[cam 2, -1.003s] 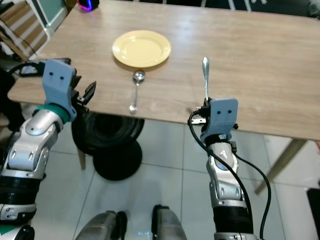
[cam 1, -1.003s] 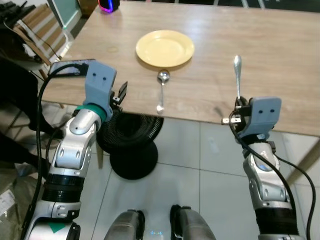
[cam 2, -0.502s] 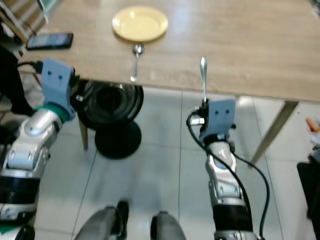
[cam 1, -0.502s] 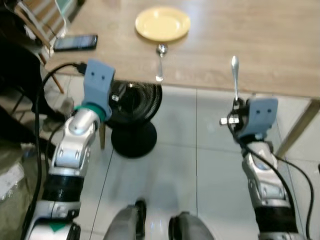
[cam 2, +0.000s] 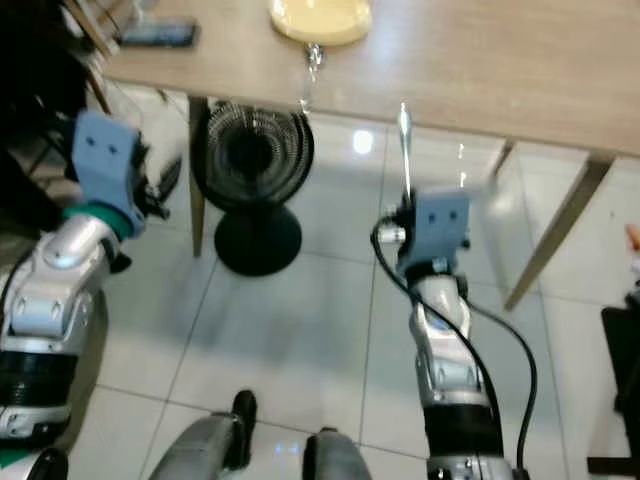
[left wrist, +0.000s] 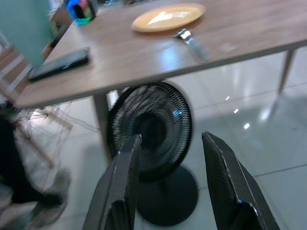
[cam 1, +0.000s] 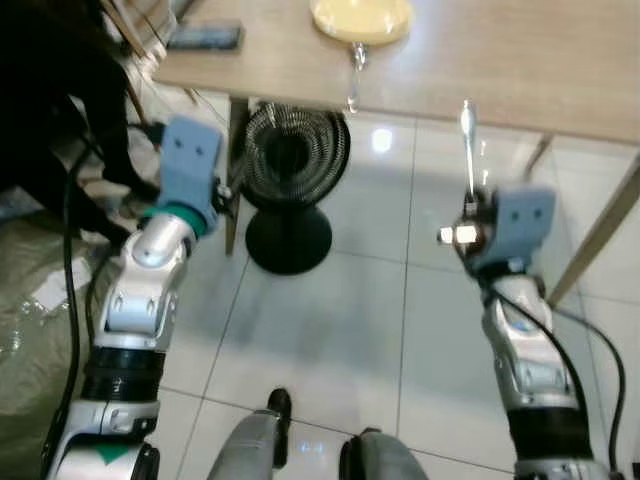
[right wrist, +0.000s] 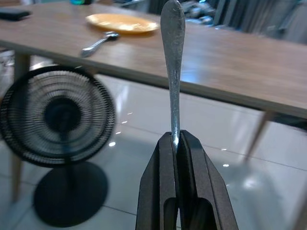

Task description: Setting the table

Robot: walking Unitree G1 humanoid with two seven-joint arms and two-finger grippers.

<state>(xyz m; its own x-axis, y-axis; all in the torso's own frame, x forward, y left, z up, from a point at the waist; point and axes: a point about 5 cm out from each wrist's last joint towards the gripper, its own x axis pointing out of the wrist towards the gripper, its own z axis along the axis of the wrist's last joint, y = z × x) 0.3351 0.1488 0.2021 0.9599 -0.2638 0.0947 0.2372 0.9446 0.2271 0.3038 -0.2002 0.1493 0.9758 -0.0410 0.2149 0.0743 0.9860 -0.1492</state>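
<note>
A yellow plate (cam 1: 361, 18) lies on the wooden table (cam 1: 520, 60), far ahead of me. A spoon (cam 1: 355, 72) lies just in front of it, its handle reaching the table's near edge. My right gripper (right wrist: 175, 138) is shut on the lower end of a silver utensil (right wrist: 172, 57), which stands upright over the tiled floor, short of the table edge. My left gripper (left wrist: 170, 139) is open and holds nothing; it hangs over the floor on the left, pointing toward a black fan.
A black floor fan (cam 1: 290, 160) stands under the table's near edge. A dark phone (cam 1: 205, 38) lies at the table's left corner, and a black device with coloured lights behind it. A table leg (cam 1: 598, 235) slants down on the right. Bags and dark clutter (cam 1: 30, 320) crowd the left floor.
The whole view has pulled back from the table, so the camera has moved away. Both arms now hang over the floor. The right gripper still holds the utensil upright.
</note>
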